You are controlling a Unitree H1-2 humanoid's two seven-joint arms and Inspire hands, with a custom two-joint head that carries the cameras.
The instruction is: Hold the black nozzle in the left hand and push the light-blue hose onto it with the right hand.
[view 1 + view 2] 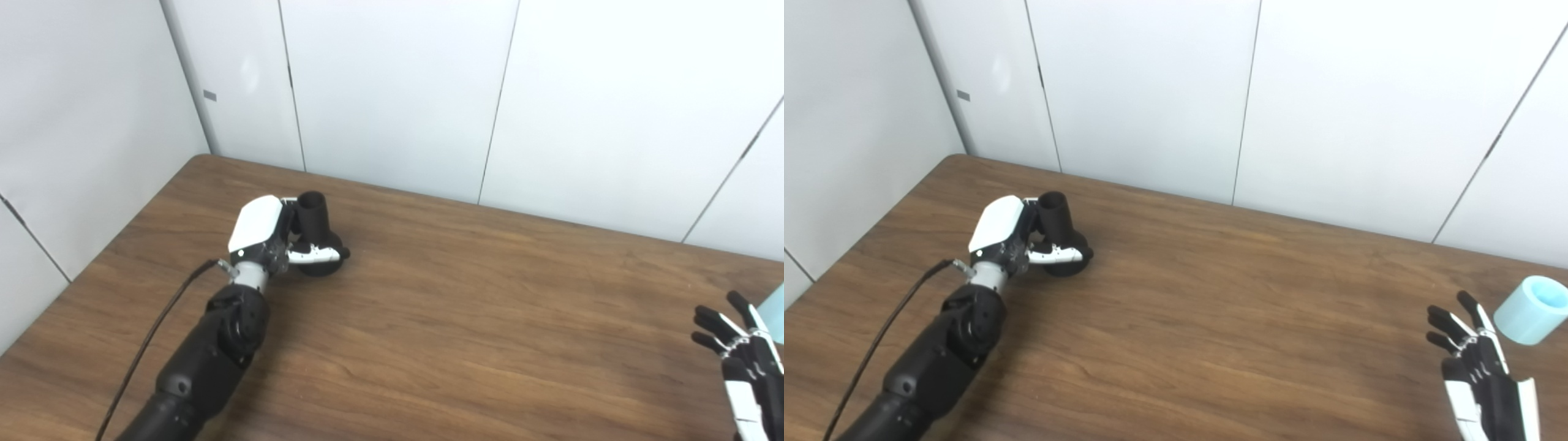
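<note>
The black nozzle (315,229) stands on the wooden table (465,318) at the far left, a round tube rising from a wider base. My left hand (269,236) is beside it with fingers and thumb wrapped around its base; whether it is lifted off the table I cannot tell. The light-blue hose piece (1532,309), a short cylinder, lies on the table at the far right. My right hand (1476,361) is open and empty, fingers spread, just left of the hose and apart from it.
White wall panels (392,92) close off the back and left side of the table. A black cable (153,334) runs along my left forearm over the table's left part.
</note>
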